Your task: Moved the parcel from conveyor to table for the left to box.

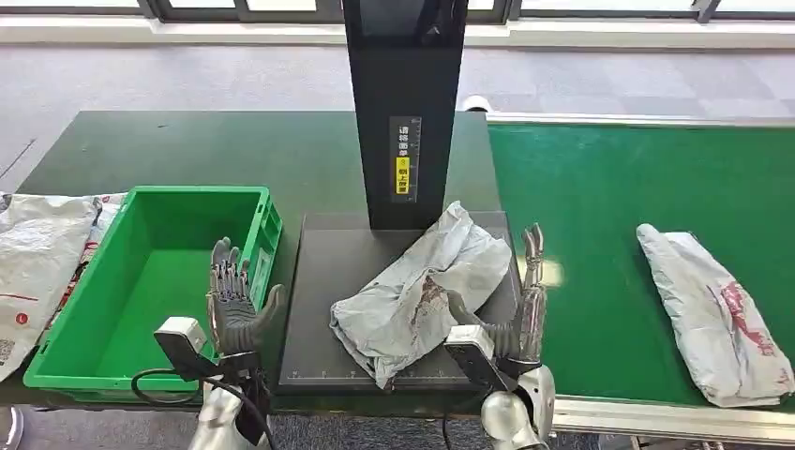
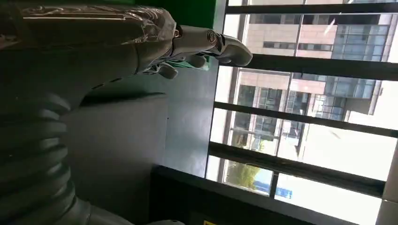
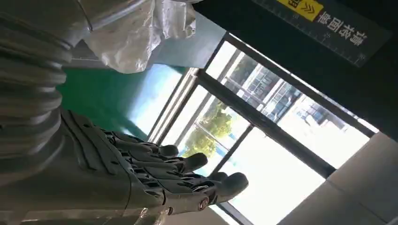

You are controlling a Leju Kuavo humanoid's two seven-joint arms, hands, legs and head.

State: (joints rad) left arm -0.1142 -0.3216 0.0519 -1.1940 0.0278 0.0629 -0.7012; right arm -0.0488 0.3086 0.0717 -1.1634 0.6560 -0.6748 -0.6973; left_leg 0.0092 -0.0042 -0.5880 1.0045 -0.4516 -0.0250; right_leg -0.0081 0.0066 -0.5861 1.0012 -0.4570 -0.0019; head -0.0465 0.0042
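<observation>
A crumpled grey parcel [image 1: 422, 291] with a red print lies on the dark platform [image 1: 319, 309] under the black scanner post. My right hand [image 1: 520, 309] stands open at the parcel's right edge, fingers stretched upward and thumb toward the bag; in the right wrist view the hand [image 3: 155, 173] is bare beside the parcel [image 3: 136, 33]. My left hand [image 1: 234, 300] hangs open between the green box [image 1: 141, 281] and the platform, holding nothing. The left wrist view shows that hand's fingers [image 2: 206, 44] spread. A second grey parcel [image 1: 717, 314] lies on the green conveyor [image 1: 600, 187].
The black scanner post [image 1: 405, 103] rises at the platform's back. White mail bags [image 1: 37, 262] are heaped left of the green box. The table's front edge runs just below both wrists. Windows line the far wall.
</observation>
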